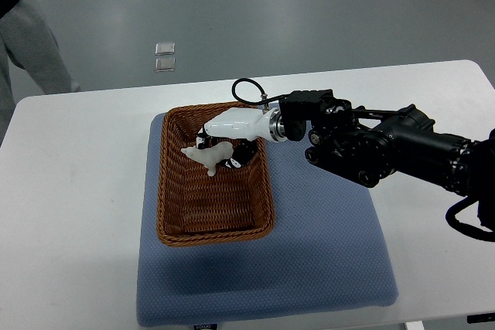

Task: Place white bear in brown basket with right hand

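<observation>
Fingers of right hand (224,144), partly hidden, hold white bear (207,156) inside brown basket (172,191).

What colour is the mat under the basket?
Blue, a soft slate shade; the mat under the basket shows plainly in the top view.

Even, bright overhead light fills a sharp, blur-free view, with soft glare on the grey floor (309,13) beyond the fingers (203,144), faint shadow below them inside the basket (174,191), a near-overexposed white counter (69,214), and no noticeable edge distortion.
</observation>
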You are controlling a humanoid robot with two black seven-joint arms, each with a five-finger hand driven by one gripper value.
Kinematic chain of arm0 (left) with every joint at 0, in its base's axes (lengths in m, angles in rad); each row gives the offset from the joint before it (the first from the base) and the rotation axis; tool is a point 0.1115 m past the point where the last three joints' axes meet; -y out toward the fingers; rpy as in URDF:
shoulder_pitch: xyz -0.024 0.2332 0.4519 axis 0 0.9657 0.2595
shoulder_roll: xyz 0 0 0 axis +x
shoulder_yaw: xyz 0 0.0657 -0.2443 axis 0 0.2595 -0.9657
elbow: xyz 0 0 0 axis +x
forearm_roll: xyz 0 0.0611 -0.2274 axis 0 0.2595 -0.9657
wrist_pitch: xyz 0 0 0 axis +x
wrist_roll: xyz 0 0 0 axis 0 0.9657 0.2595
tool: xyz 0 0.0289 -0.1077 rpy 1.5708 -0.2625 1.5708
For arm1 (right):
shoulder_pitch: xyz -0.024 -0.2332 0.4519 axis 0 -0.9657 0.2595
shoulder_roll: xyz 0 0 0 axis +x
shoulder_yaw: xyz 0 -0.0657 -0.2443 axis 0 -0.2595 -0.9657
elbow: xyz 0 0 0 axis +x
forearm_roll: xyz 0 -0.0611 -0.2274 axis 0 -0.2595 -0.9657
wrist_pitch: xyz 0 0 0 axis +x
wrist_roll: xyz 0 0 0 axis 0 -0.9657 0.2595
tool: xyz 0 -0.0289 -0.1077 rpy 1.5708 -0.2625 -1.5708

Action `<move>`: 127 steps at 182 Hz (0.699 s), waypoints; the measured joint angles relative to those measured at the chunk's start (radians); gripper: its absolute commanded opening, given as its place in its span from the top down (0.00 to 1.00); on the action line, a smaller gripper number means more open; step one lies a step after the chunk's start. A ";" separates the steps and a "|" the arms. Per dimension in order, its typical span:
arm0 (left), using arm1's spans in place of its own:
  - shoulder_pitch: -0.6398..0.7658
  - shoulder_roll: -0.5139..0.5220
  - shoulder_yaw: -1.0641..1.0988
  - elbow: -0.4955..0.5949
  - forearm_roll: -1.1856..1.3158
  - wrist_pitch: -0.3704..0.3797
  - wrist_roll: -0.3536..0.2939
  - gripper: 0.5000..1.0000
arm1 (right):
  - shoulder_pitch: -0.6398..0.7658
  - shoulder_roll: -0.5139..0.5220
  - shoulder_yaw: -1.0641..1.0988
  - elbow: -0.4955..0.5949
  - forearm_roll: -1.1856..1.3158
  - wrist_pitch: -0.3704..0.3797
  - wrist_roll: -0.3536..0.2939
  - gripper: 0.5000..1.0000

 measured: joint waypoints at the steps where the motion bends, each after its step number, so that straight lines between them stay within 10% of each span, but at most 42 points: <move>1: 0.000 0.000 0.000 0.000 0.000 0.000 0.000 0.00 | 0.000 0.000 0.000 0.000 0.000 0.000 0.000 0.45; 127: 0.000 0.000 0.000 0.000 0.000 0.000 0.000 0.00 | 0.012 -0.023 0.156 0.032 0.144 0.009 0.012 0.17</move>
